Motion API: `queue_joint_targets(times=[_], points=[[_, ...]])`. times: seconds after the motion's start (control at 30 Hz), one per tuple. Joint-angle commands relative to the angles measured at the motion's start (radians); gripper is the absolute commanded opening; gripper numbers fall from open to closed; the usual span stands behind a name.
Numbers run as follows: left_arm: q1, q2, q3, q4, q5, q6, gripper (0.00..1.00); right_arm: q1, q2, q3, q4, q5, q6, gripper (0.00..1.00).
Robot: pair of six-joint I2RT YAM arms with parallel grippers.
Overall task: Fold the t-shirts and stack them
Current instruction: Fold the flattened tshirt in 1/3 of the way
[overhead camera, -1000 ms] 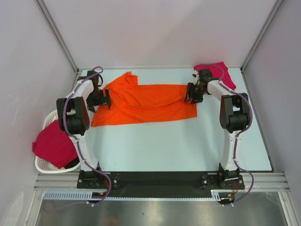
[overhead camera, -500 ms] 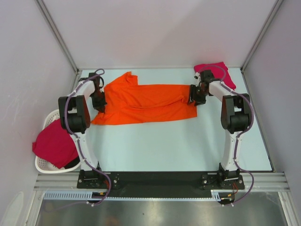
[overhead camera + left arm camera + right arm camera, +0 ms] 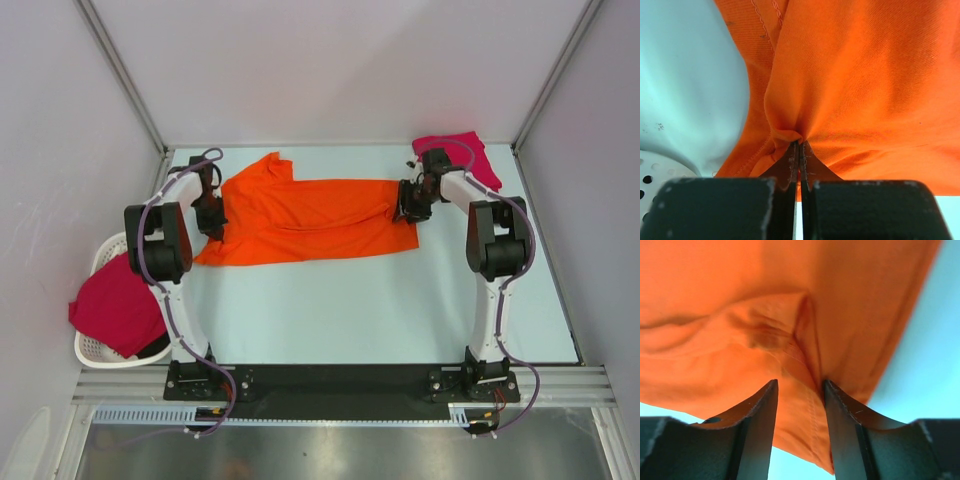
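**As the three cameras show it: grip check**

Top view: we log the orange t-shirt point(image 3: 310, 220) spread flat across the far half of the table point(image 3: 350, 310). The left end effector point(image 3: 215, 222) is at its left edge and the right end effector point(image 3: 408, 203) at its right edge. One crimson-pink t-shirt point(image 3: 465, 155) lies in the far right corner. A second crimson-pink shirt point(image 3: 115, 305) drapes over the white basket point(image 3: 95, 350) beside the table's left edge.

Left wrist view: fingers point(image 3: 785, 175) are shut tight on a pinch of orange fabric.

Right wrist view: fingers point(image 3: 760, 415) stand apart, astride a hem ridge.
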Motion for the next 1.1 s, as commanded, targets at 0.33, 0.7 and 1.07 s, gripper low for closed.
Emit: queue_joint_targets(times=[0.33, 0.7, 1.07], points=[[0.016, -0.048, -0.013, -0.006, -0.01, 0.009, 0.0, 0.022, 0.045, 0.009, -0.02, -0.046, -0.011, 0.0], [0.063, -0.052, -0.01, -0.061, -0.157, -0.039, 0.0, -0.043, 0.014, 0.022, -0.097, 0.09, 0.009, 0.0], [0.083, -0.051, -0.003, -0.045, -0.036, -0.026, 0.0, -0.116, -0.024, -0.005, -0.072, 0.003, 0.019, 0.0]])
